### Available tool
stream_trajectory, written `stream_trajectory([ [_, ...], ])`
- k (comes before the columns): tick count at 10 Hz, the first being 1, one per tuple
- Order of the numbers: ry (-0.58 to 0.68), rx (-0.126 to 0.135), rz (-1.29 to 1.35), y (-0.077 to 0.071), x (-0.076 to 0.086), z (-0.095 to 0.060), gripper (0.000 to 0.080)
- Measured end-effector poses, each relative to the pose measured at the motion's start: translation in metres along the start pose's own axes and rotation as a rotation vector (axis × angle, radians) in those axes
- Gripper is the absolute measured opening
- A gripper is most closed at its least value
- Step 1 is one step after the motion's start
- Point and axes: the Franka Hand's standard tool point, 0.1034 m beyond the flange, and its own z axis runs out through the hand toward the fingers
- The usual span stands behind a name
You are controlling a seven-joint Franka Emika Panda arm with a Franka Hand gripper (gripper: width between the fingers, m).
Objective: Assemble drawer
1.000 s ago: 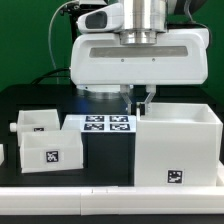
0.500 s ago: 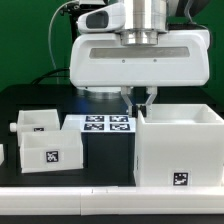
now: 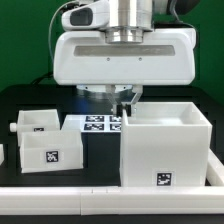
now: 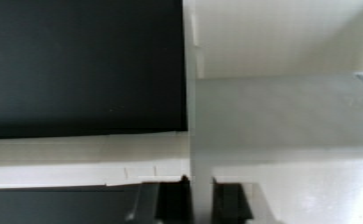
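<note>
The large white boxy casing [image 3: 165, 150] of the drawer stands on the black table at the exterior view's right, with a tag low on its front. My gripper [image 3: 127, 101] comes down over the casing's back left corner and is shut on its thin wall. In the wrist view that wall [image 4: 192, 110] runs as a narrow white edge into my gripper [image 4: 196, 200], with a dark finger [image 4: 158, 203] pressed on each side. Two smaller knobbed trays [image 3: 38, 123] [image 3: 50, 152] sit at the exterior view's left, apart from the casing.
The marker board [image 3: 98, 124] lies flat between the trays and the casing, behind them. A white rail [image 3: 60, 192] runs along the table's front edge. The arm's broad white body [image 3: 125, 55] hangs over the middle of the scene.
The arm has moved toward the exterior view's left, and the casing held in the gripper has slid left with it, closer to the trays and over part of the marker board.
</note>
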Motion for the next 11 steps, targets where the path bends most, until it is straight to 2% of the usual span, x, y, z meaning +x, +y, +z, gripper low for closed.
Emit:
stream_trajectory([
  [2,0.000,0.000,-0.042,0.001,0.000,0.000,0.0038],
  [6,-0.001,-0.005,-0.313,0.003,0.000,0.000,0.0038],
  [8,-0.005,-0.019,-0.635,0.013,0.006,-0.001,0.0040],
  [9,-0.014,-0.015,-0.723,0.010,0.011,-0.001,0.0040],
  [11,-0.016,-0.024,-0.955,-0.009,0.023,-0.003,0.0044],
])
